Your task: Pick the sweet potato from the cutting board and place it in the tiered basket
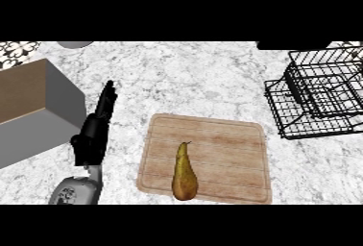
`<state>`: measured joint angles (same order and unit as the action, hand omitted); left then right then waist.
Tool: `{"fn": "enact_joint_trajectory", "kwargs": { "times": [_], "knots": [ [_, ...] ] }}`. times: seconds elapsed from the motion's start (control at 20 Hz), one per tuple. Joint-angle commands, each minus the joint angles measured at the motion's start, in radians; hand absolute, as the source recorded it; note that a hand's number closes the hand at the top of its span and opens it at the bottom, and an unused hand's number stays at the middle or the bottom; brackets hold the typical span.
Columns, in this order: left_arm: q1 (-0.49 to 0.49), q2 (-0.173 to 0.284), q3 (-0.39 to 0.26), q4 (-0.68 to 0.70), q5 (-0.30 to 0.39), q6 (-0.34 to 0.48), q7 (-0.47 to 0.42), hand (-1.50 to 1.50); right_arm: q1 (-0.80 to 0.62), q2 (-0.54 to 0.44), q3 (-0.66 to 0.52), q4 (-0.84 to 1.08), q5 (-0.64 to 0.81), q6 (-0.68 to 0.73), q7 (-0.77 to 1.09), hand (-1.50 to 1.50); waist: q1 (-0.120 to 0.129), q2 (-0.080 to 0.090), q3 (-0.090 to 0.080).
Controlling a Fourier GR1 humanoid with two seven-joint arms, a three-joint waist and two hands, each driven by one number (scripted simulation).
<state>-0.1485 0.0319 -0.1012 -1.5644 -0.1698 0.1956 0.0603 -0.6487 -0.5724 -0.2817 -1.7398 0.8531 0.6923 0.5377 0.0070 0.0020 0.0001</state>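
Marble counter [212, 81] | sweet potato [184, 172] on cutting board [227, 144] | tiered basket [322, 93] (right) | left hand [96, 127] straight-fingered, empty

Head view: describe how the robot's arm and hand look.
Only the left arm shows. Its forearm is a rounded light-grey shell with a small speckled, perforated-looking patch. The left hand is black, slim and angular, with long thin fingers. No cables or lettering are visible. The right hand is out of view.
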Motion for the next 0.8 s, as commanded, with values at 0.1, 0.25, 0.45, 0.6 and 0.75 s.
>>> {"fn": "enact_joint_trajectory", "kwargs": {
  "times": [0.1, 0.25, 0.45, 0.6, 0.75],
  "knots": [
    [0.030, -0.007, -0.023, -0.052, -0.018, -0.002, 0.020, 0.00, -0.023, -0.063, -0.020, 0.237, 0.023, -0.116, -0.138, 1.50, 0.002, 0.000, 0.000],
    [0.003, 0.022, 0.023, -0.034, 0.016, -0.023, 0.019, 0.00, -0.043, 0.096, -0.116, 0.218, -0.041, -0.142, 0.048, -1.50, 0.001, -0.001, 0.000],
    [-0.027, 0.022, 0.041, -0.002, 0.033, -0.036, 0.012, 0.00, -0.029, 0.101, -0.184, 0.271, -0.129, -0.183, -0.041, -1.50, -0.004, -0.001, 0.000],
    [0.017, 0.017, 0.037, -0.008, 0.023, -0.025, -0.017, 0.00, -0.044, 0.079, -0.252, 0.300, -0.191, -0.197, -0.060, -1.50, -0.004, -0.002, 0.000],
    [0.013, -0.001, 0.027, 0.038, 0.015, -0.017, -0.047, 0.00, -0.066, 0.113, -0.320, 0.275, -0.218, -0.296, -0.034, -1.50, -0.010, -0.002, 0.000]
  ]
}}
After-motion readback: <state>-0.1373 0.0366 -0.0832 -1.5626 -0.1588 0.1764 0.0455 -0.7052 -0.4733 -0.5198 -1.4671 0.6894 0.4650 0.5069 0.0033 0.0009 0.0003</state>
